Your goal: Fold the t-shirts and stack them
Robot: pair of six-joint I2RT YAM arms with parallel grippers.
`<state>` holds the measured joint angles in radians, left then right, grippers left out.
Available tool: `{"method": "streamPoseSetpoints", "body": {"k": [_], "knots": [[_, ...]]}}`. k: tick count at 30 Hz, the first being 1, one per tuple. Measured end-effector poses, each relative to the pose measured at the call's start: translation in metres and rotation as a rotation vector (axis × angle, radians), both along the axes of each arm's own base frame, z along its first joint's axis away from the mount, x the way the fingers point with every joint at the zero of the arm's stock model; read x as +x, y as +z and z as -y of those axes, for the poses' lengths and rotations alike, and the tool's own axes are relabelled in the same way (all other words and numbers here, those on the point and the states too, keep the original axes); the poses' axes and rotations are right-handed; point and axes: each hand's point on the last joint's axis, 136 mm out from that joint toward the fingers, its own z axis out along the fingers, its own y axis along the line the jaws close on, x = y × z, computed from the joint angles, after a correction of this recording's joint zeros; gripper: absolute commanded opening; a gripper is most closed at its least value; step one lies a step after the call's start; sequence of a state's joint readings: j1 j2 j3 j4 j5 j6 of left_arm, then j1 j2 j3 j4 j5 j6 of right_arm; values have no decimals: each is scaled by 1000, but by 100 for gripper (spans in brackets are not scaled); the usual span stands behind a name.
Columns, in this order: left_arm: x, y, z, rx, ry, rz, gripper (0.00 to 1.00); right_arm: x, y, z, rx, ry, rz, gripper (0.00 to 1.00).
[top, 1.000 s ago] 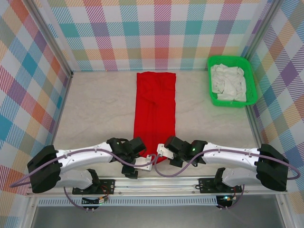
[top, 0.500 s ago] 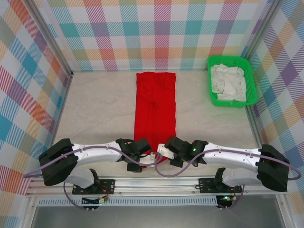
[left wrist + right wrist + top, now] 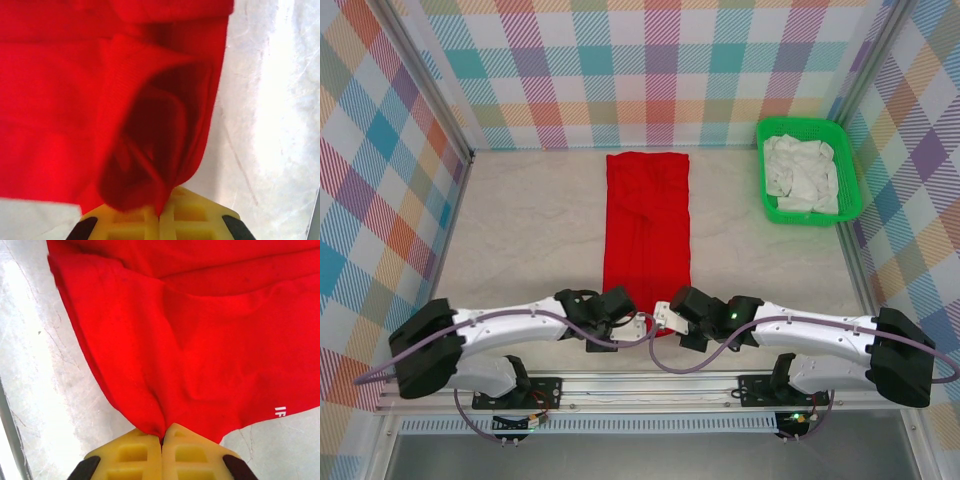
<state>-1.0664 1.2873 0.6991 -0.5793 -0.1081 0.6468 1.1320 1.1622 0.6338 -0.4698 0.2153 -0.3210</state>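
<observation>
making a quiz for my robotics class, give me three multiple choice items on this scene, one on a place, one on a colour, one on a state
1. Where does the basket sit?
A. near left corner
B. centre
C. far right corner

2. What colour is the tee?
A. red
B. blue
C. white

3. How are the left gripper and right gripper?
A. both open
B. both shut on the tee
C. both shut on the basket

Answers:
1 C: the top view has it in the far right corner.
2 A: the cloth is red in all three views.
3 B: each wrist view has its gripper pinching the tee's edge.
</observation>
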Motion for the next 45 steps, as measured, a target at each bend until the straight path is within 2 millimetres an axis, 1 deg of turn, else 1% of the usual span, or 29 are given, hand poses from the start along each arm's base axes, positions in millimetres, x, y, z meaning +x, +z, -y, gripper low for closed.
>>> {"method": "streamPoseSetpoints", "body": {"k": [4,6,8,11,14,17,21,26,30,34,37,42,45], "knots": [[18,32,2,-72,49,122,0,6,4,3,-3,-20,35,0],[26,42,4,-92,77,169,0,12,9,5,5,-42,55,0],[36,47,6,-102,101,204,0,22,17,7,19,-77,78,0],[53,48,8,-99,146,238,0,44,31,12,44,-157,114,0],[79,48,2,-85,227,269,0,69,46,18,79,-245,140,0],[110,58,-1,-100,306,304,0,91,55,20,105,-301,157,0],[144,77,1,-141,357,350,0,116,54,20,95,-343,157,0],[181,90,4,-181,394,373,0,148,53,21,67,-379,158,0],[207,91,4,-190,416,374,0,176,56,21,60,-407,166,0],[228,85,1,-190,440,358,0,205,59,20,64,-429,177,0],[242,79,0,-196,452,353,0,224,58,18,61,-441,177,0],[259,66,0,-201,461,347,0,246,43,18,36,-457,156,0],[267,57,0,-197,469,341,0,253,31,19,21,-465,136,0]]}}
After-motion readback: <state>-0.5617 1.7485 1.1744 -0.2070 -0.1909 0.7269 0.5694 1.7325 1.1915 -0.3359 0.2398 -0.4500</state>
